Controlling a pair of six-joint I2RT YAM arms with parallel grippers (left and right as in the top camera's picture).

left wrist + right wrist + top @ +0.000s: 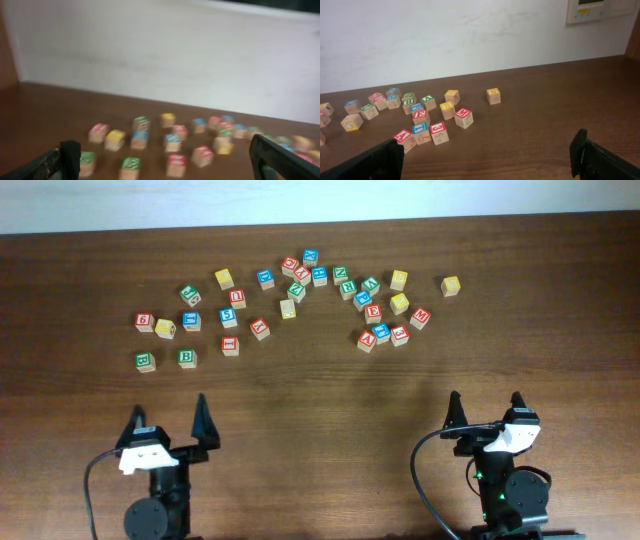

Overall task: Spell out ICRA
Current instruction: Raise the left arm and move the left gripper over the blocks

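Many small wooden letter blocks with red, blue, green and yellow faces lie scattered across the far half of the table. A red A block, a blue I block and a red 3 block sit together at the near edge of the right cluster. They also show in the right wrist view as the A, the I and the 3. My left gripper is open and empty at the near left. My right gripper is open and empty at the near right. The left wrist view is blurred, so its letters are unreadable.
The brown wooden table ends at a white wall behind the blocks. A lone yellow block sits at the far right. Two green blocks lie nearest my left gripper. Bare wood separates both grippers from the blocks.
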